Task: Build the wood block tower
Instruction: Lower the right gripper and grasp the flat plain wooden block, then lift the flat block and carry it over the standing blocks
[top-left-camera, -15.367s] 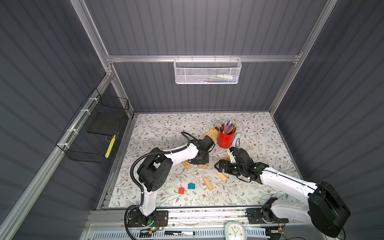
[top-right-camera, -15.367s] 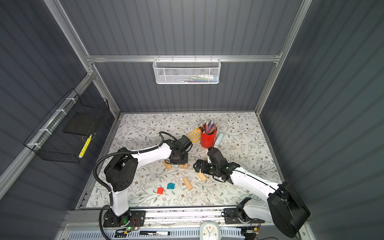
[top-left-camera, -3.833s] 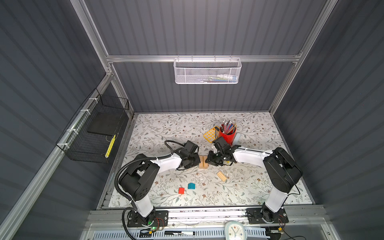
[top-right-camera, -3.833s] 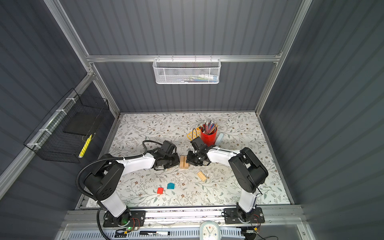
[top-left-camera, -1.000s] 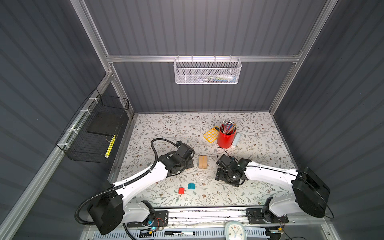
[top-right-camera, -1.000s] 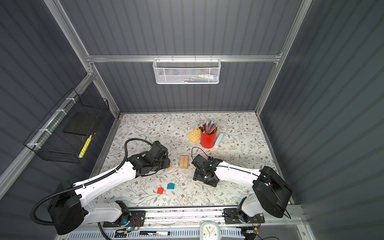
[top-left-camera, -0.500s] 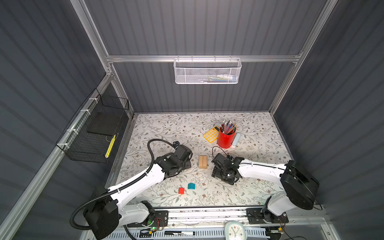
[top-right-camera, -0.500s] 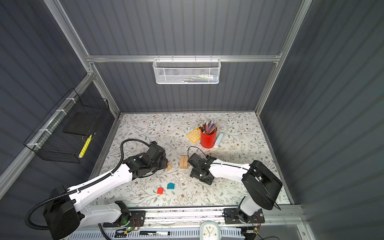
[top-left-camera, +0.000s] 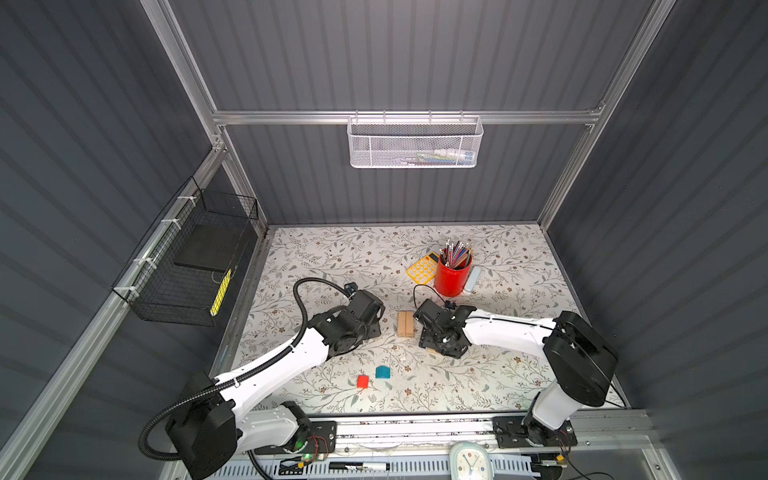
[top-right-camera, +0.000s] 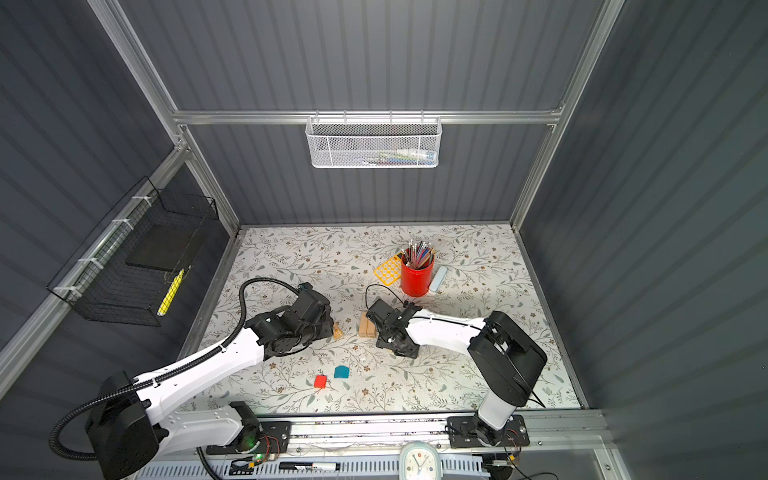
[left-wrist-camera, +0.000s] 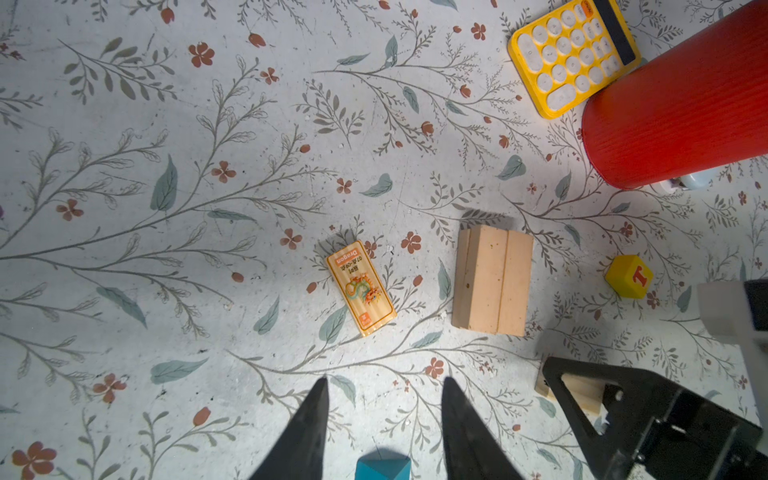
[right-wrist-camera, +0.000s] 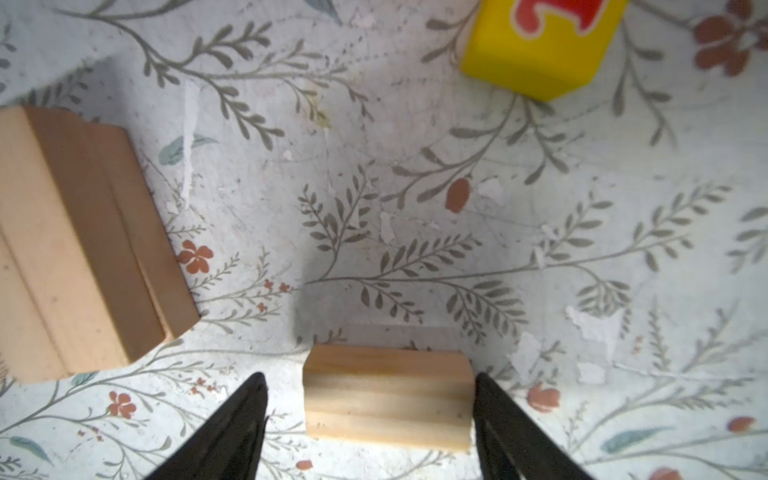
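The floral table (top-left-camera: 332, 257) carries everything, and both arms reach in over its middle from the near edge. The left gripper (left-wrist-camera: 384, 380) hangs above the mat to the left of the stack, its fingers parted with nothing between them: released. The right gripper (right-wrist-camera: 368, 374) sits low, just right of the stack. Its fingers are spread to either side of a loose plank (right-wrist-camera: 386, 399) lying flat on the mat, and a gap shows at one finger, so it is not clamped. Toward the back stands the red pencil cup (top-left-camera: 453, 276), with the yellow calculator (top-left-camera: 422, 268) just beside it.

The wood block tower (top-left-camera: 406, 323) is a low stack of tan planks between the two grippers, two lying side by side on top — how many layers, I cannot tell. A printed plank (left-wrist-camera: 360, 287) lies flat near its left side, apart from it. The yellow cube (left-wrist-camera: 628, 276) rests on the mat on the tower's other side. The teal house-shaped block (top-left-camera: 382, 372) and red cube (top-left-camera: 363, 381) lie close together nearer the front edge, well apart from the tower.
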